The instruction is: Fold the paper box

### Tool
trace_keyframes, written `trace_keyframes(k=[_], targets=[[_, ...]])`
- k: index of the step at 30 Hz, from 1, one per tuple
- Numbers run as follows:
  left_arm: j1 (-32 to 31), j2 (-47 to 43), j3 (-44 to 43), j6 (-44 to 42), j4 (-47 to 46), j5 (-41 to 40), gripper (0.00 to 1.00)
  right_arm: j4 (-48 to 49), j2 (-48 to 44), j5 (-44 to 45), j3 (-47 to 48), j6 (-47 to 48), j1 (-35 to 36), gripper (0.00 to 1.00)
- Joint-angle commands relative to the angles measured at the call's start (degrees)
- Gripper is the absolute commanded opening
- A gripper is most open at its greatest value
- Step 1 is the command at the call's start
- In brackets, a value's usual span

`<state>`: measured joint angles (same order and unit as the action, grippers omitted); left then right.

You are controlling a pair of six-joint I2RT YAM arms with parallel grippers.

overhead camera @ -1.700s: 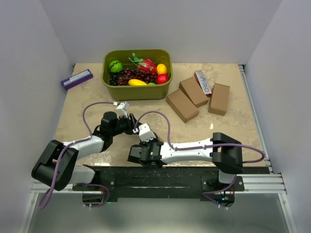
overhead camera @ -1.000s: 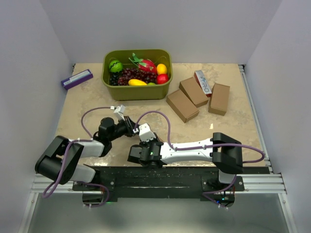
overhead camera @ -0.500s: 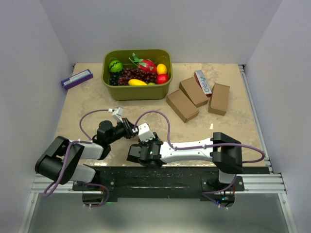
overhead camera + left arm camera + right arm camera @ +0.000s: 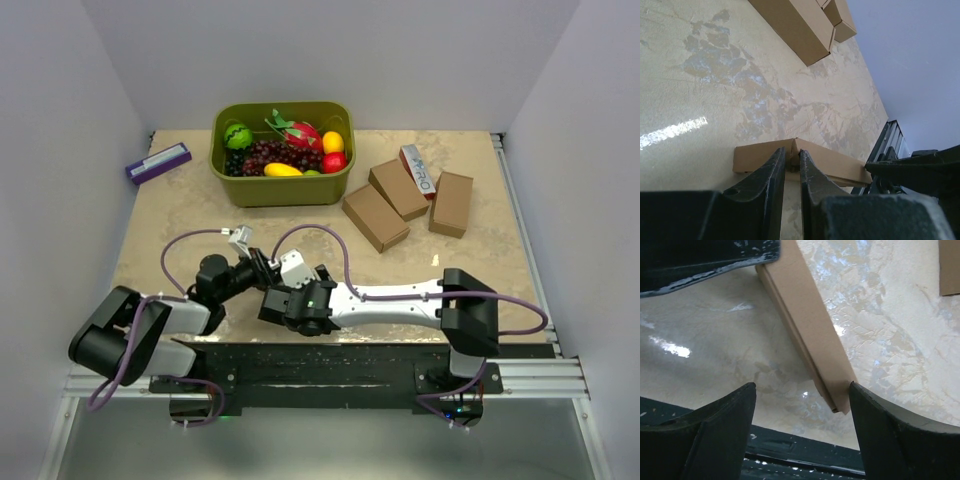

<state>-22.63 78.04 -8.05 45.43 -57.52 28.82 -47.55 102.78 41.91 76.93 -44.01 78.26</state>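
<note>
One paper box point(image 4: 805, 325), plain brown, slim, is held up above table near its front edge, left of centre, between both wrists. Left gripper point(image 4: 791, 154) clamped on box's upper edge, fingers nearly together. Right gripper point(image 4: 801, 390) spread wide, box end between its fingers, ungripped. Three more brown cartons point(image 4: 375, 217) well apart at right; fruit basket point(image 4: 280, 192) at back.
</note>
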Motion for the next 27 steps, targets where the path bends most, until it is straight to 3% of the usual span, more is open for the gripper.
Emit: trace_keyframes(k=[1,7,12,16,22,27], targets=[[-0.2,0.4,2.9,-4.3,11.5,0.3,0.00,-1.1,-2.1,2.6,1.1,0.7,-0.7,0.79],[-0.2,-0.3,2.8,-4.6,11.9,0.1,0.00,1.8,-5.1,2.6,-0.1,4.5,-1.3,0.81],[-0.2,-0.8,2.8,-4.6,12.4,0.2,0.00,3.2,-1.1,4.1,-0.2,8.3,-2.5,0.68],[-0.2,-1.9,3.0,-5.2,12.8,0.3,0.00,1.0,2.5,8.2,2.2,9.1,-2.7,0.66],[-0.2,-4.3,5.5,-7.9,12.7,-0.3,0.00,-0.4,3.2,9.0,5.1,9.8,-2.8,0.73],[-0.2,-7.4,7.0,-8.4,15.5,-2.0,0.00,1.8,-3.5,3.5,2.7,9.7,-2.8,0.84]])
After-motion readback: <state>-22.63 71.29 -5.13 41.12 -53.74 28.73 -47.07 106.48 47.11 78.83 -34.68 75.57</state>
